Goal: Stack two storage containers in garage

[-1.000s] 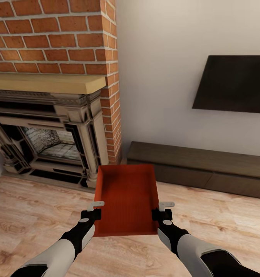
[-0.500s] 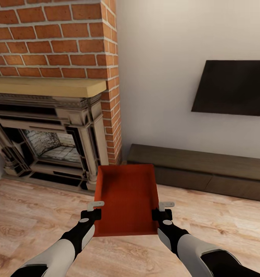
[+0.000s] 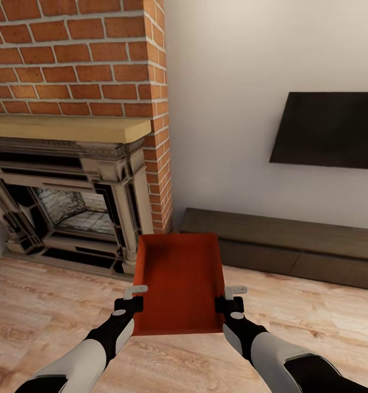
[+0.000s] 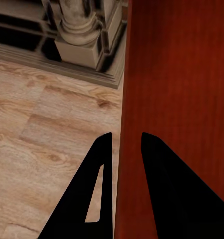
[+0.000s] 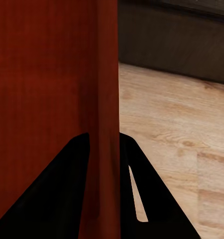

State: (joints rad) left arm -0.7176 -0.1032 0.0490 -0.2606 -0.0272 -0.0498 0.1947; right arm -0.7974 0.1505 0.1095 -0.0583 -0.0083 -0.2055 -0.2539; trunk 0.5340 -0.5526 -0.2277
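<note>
Before the fireplace (image 3: 69, 191), one storage container (image 3: 178, 281) hangs above the wood-plank floor (image 3: 42, 316), to the right of the hearth. Left tool (image 3: 133, 297) clamps its left wall; right tool (image 3: 230, 297) clamps its right wall, a finger (image 4: 99, 189) on each side.

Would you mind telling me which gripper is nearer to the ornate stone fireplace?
Left. The left gripper clamps the orange-red plastic bin's wall on the ornate stone fireplace side; the right gripper clamps the opposite wall, toward the long dark bench.
</note>
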